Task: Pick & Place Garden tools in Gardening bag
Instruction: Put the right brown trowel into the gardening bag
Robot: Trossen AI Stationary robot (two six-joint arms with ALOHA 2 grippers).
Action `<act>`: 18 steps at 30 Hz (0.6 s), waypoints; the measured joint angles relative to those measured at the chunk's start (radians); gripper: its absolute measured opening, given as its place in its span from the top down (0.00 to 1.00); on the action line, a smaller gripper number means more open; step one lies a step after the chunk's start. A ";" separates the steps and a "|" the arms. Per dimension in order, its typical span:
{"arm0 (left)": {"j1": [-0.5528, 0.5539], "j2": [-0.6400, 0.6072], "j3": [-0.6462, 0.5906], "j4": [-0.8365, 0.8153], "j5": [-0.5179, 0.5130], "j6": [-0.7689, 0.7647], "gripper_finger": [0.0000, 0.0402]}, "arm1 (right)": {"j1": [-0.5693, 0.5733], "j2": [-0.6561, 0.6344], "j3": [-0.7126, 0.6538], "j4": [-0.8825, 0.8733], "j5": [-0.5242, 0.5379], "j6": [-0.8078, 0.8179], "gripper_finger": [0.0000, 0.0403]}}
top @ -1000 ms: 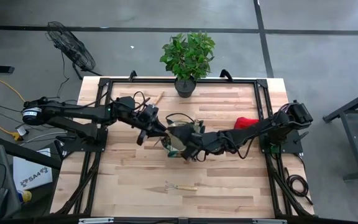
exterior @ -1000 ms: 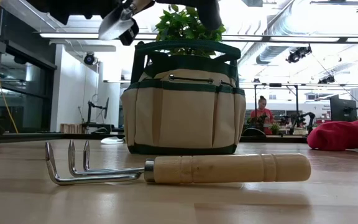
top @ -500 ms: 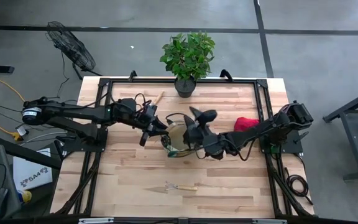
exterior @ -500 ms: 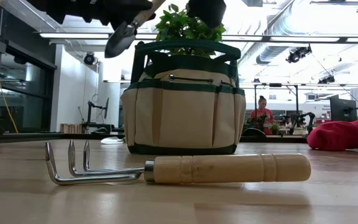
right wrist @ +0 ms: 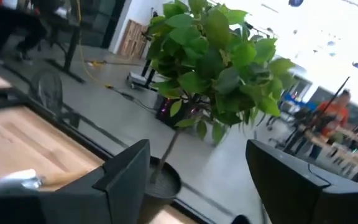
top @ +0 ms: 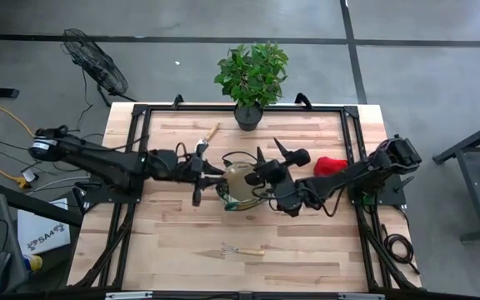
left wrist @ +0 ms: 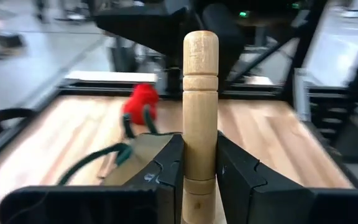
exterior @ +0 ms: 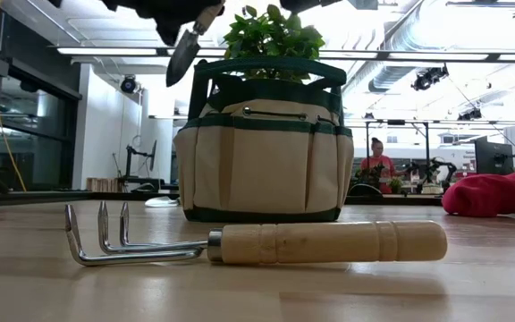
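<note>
Clamping trowel (left wrist: 200, 106) handle, left pincer (left wrist: 197, 168); right pincer (right wrist: 197, 180) spread wide, empty.

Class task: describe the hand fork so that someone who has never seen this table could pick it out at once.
Start at the tan gardening bag in the middle of the table. Move toward the table's near edge, away from the potted plant; the hand fork lies flat there, alone on bare wood. Its three bent metal prongs and pale wooden handle set it apart from the trowel held in the left gripper.
</note>
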 joint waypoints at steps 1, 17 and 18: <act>-0.021 0.000 0.000 0.010 -0.051 0.000 0.85 | -0.001 0.000 0.000 0.007 0.000 0.026 0.36; -0.279 0.064 -0.001 0.181 -0.690 0.033 0.85 | -0.083 -0.022 0.000 0.024 0.000 0.134 0.36; -0.288 0.077 -0.001 0.187 -0.712 0.033 0.85 | -0.076 -0.028 0.000 0.022 0.000 0.120 0.36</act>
